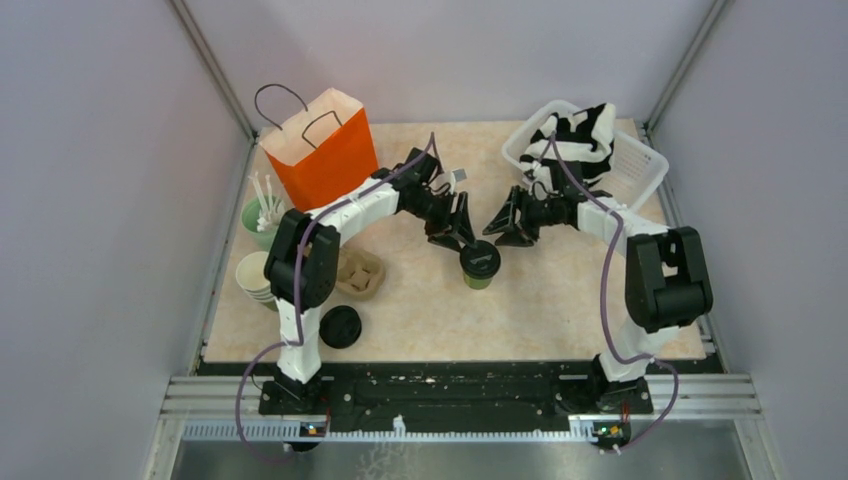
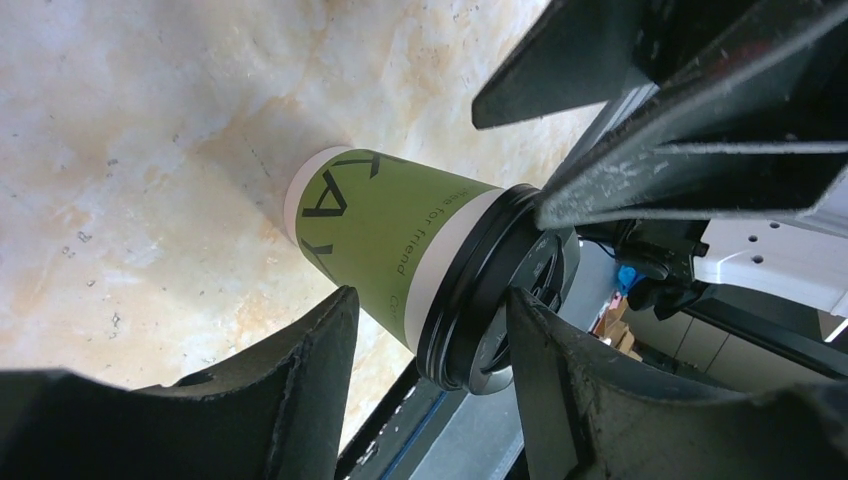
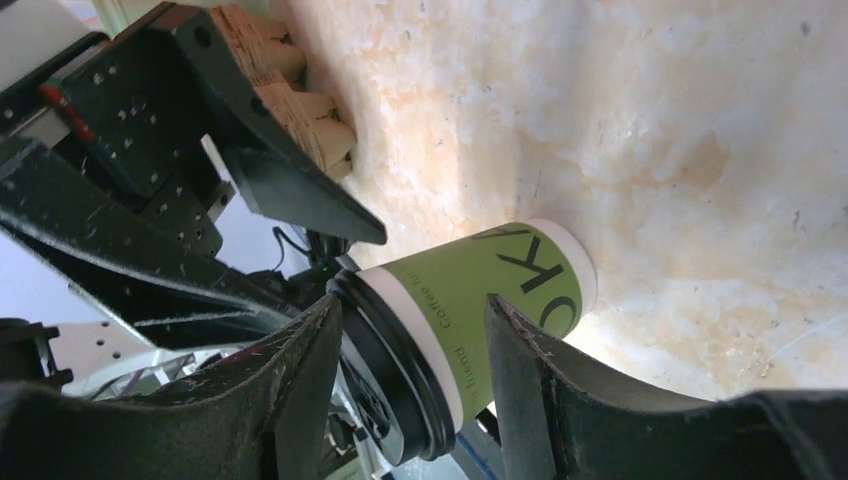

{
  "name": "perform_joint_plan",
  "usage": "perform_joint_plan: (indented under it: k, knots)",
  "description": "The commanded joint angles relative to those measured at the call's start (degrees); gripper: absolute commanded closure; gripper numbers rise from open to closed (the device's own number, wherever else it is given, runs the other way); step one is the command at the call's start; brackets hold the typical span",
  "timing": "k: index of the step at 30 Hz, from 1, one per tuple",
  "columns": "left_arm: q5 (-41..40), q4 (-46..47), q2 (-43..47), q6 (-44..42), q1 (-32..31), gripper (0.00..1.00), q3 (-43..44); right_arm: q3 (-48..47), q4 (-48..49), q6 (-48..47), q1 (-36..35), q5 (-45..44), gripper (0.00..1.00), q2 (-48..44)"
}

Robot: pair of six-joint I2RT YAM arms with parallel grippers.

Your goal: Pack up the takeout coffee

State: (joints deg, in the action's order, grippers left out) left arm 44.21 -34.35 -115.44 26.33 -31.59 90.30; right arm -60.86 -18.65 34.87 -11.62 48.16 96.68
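Observation:
The takeout coffee (image 1: 480,265), a green paper cup with a black lid, stands upright on the table's middle. My left gripper (image 1: 452,236) is open just behind and left of it, its fingers to either side of the cup's lid end in the left wrist view (image 2: 430,300); the cup (image 2: 390,235) is not clamped. My right gripper (image 1: 510,226) is open just behind and right of the cup. In the right wrist view the cup (image 3: 480,290) shows between and beyond that gripper's (image 3: 412,300) spread fingers.
An orange paper bag (image 1: 325,155) stands open at the back left. A cardboard cup carrier (image 1: 360,275), a loose black lid (image 1: 342,327), a stack of lidless cups (image 1: 255,278) and a cup of stirrers (image 1: 262,215) lie left. A white basket (image 1: 640,165) is back right.

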Motion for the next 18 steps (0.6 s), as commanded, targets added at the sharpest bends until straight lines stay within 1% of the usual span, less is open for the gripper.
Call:
perform_joint_plan:
  k: [1, 4, 7, 9, 11, 15, 18]
  knots:
    - [1.0, 1.9, 4.1, 0.4, 0.1, 0.39, -2.1, -6.5, -5.9, -5.2, -0.6, -0.4, 0.43, 2.0]
    - [1.0, 1.9, 4.1, 0.0, 0.2, 0.39, -2.2, -6.1, -9.3, -7.3, 1.1, -2.2, 0.33, -0.6]
    - [1.7, 0.1, 2.8, -0.5, 0.9, 0.32, 0.0, -2.0, -12.4, -10.0, 2.3, -1.8, 0.23, -5.4]
    - [2.2, 0.0, 2.2, -0.8, 1.0, 0.29, 0.9, 1.6, -12.7, -10.4, 1.1, 1.8, 0.21, -8.1]
    - [2.4, -0.5, 1.6, -1.3, 1.1, 0.3, 1.7, 4.6, -12.4, -9.9, -0.8, 2.8, 0.2, -10.7]
    - [2.2, -1.5, 0.7, -1.8, 1.2, 0.36, 1.8, 9.5, -7.0, -5.3, -2.2, 4.5, 0.18, -14.9]
    - [1.6, -2.0, 0.6, -2.4, 1.2, 0.39, 1.3, 10.5, -5.3, -4.4, -2.8, 4.9, 0.17, -14.7]
